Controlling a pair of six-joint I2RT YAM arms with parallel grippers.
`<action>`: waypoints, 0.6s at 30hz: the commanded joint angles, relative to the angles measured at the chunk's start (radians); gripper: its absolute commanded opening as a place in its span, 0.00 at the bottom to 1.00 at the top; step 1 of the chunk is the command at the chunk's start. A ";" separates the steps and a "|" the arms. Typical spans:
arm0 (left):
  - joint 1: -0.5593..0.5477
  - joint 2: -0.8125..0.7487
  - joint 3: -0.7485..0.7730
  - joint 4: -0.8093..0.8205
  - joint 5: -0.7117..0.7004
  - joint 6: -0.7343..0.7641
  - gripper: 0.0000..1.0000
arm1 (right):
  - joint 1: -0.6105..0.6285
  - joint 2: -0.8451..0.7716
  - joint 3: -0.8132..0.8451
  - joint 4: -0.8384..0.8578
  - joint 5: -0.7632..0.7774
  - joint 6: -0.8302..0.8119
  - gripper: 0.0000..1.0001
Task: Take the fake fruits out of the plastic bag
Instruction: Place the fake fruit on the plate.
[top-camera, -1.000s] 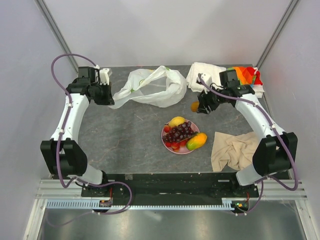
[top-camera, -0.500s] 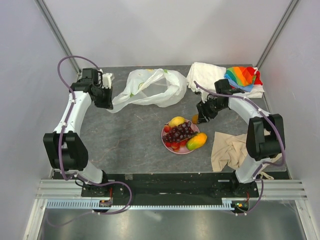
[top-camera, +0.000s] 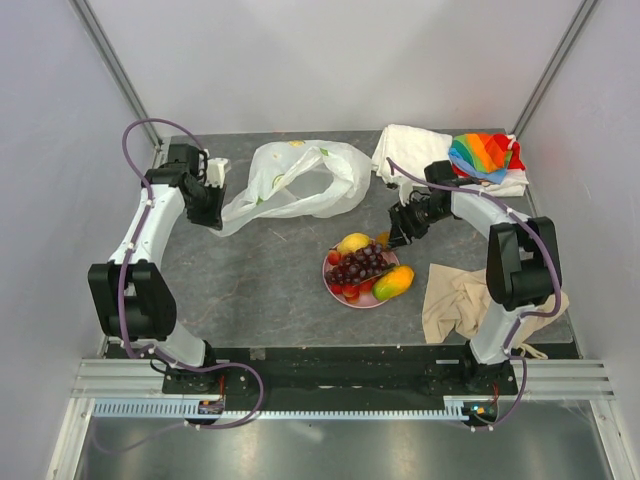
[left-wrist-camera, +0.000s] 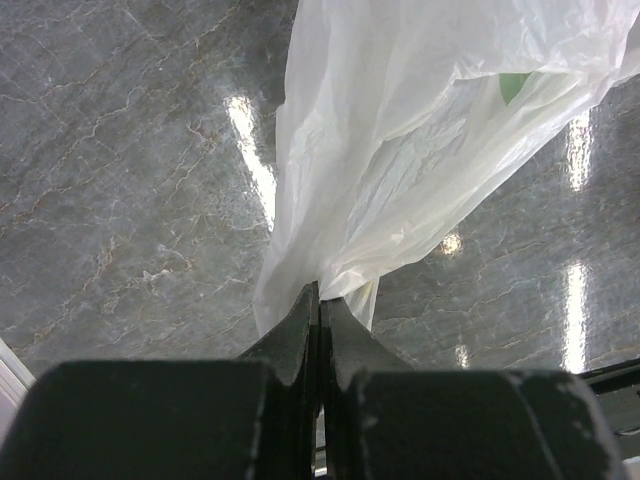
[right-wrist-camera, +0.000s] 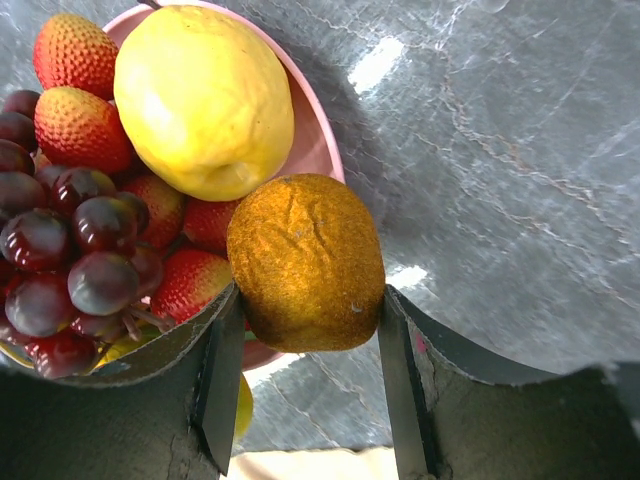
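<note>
White crinkly plastic bag (top-camera: 300, 180): lies slack at far middle of grey table (top-camera: 250, 270), mouth gaping, left end pinched between tightly pressed fingers of left gripper (left-wrist-camera: 320, 300). Small orange-brown fruit: clamped between both fingers of right gripper (right-wrist-camera: 307, 305), sits at far-right rim of pink plate (right-wrist-camera: 322, 150), just beside lemon (right-wrist-camera: 205, 95). On plate: lemon, red strawberry-like fruits (right-wrist-camera: 65, 50), purple grape bunch (right-wrist-camera: 60, 260), orange-green mango (top-camera: 394, 283). Beige cloth (top-camera: 470, 300): crumpled, right of plate.
</note>
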 joint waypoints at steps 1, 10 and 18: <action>-0.004 -0.005 0.001 -0.003 0.004 0.039 0.02 | -0.002 0.024 0.025 0.020 -0.071 0.052 0.39; -0.002 0.000 -0.007 -0.001 0.018 0.041 0.02 | -0.002 0.024 -0.021 0.034 -0.082 0.086 0.45; -0.002 -0.006 -0.015 0.000 0.024 0.042 0.02 | -0.002 0.029 -0.048 0.023 -0.073 0.086 0.53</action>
